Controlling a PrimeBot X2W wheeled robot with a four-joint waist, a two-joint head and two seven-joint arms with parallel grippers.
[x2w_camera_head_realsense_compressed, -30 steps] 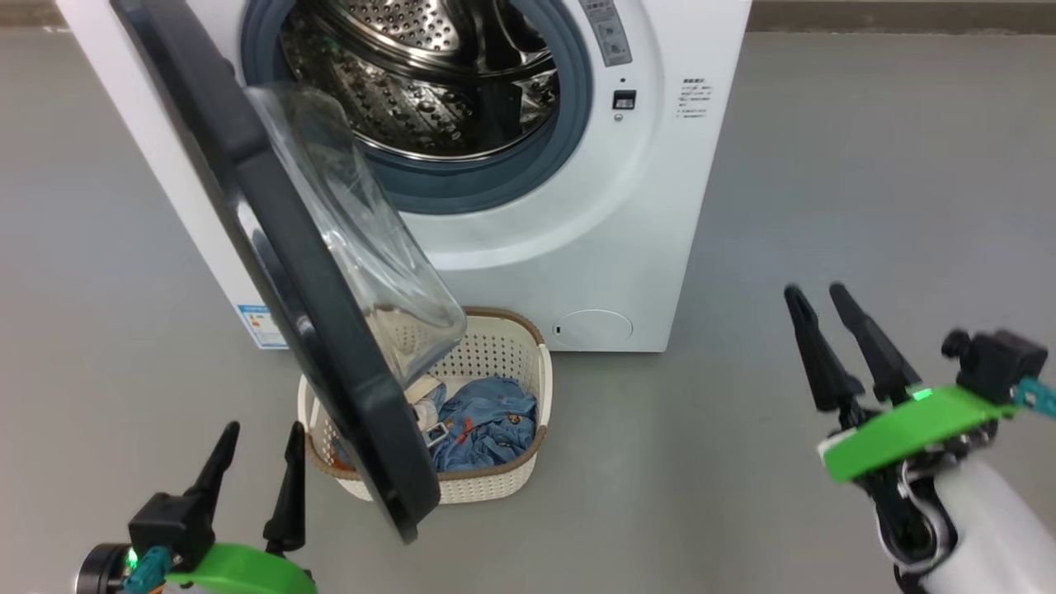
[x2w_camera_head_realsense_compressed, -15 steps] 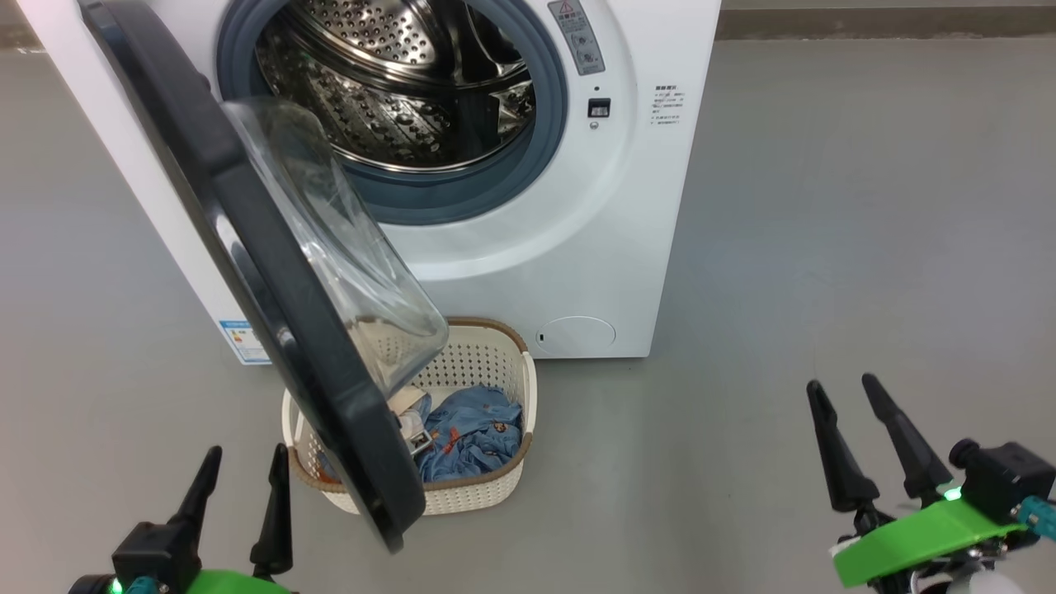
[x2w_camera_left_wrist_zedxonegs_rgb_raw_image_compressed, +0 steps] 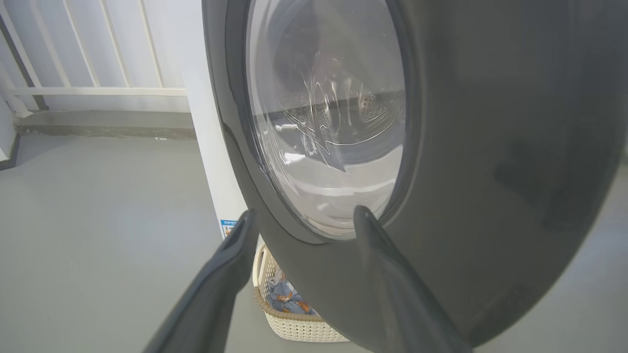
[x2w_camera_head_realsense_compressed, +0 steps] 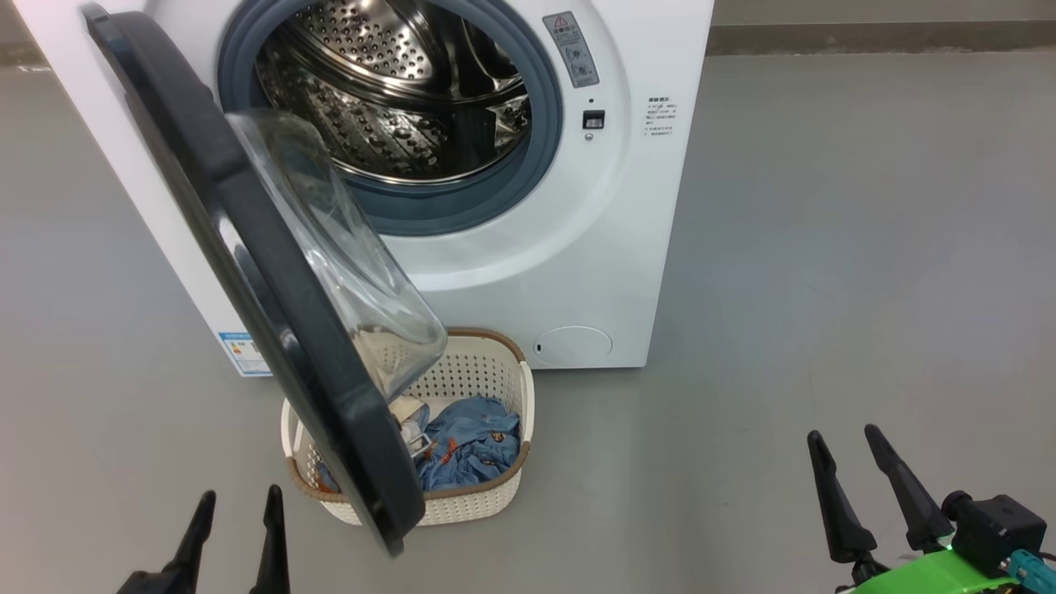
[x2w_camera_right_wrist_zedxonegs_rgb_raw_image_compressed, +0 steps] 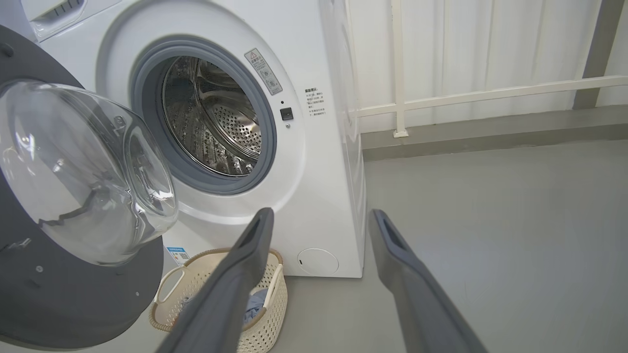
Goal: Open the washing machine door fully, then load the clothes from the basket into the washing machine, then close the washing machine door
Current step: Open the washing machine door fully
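Washing machine (x2w_camera_head_realsense_compressed: pixel 594 247): stands on the grey floor (x2w_camera_head_realsense_compressed: pixel 825 247) close to the floor's far edge, where a low kerb runs. The drum (x2w_camera_head_realsense_compressed: pixel 396 107) shows bare perforated steel and has a grey gasket (x2w_camera_head_realsense_compressed: pixel 495 190) around its mouth. There is a blue label sticker (x2w_camera_head_realsense_compressed: pixel 235 351) low on the front panel, at its left corner.

Washing machine door (x2w_camera_head_realsense_compressed: pixel 363 462): hinged on the left of the opening and swung partway out, not flat against the cabinet. The glass bowl faces the drum side. In the head view the door's lower rim overlaps the left part of the basket.

Basket (x2w_camera_head_realsense_compressed: pixel 462 503): on the floor just in front of the machine's lower front, below the door. The brown rim is visible, and the near wall is cream and perforated.

Clothes (x2w_camera_head_realsense_compressed: pixel 470 441): lie inside the basket. The blue printed fabric is heaped toward the right side, with a cream piece (x2w_camera_head_realsense_compressed: pixel 404 410) beside the door rim. How much lies behind the door is hidden.

Left gripper (x2w_camera_head_realsense_compressed: pixel 239 495): low at the near left of the floor, jaws apart, holding nothing. In the head view it is clear of the door's lower rim. In the left wrist view the door's dark outer face stands close ahead of the fingers, and I cannot tell whether they touch it.

Right gripper (x2w_camera_head_realsense_compressed: pixel 841 433): at the near right of the floor, well apart from the machine and basket, jaws apart and empty. The fingers point toward the machine's front.

A white railing (x2w_camera_right_wrist_zedxonegs_rgb_raw_image_compressed: pixel 441 98) stands behind the kerb.
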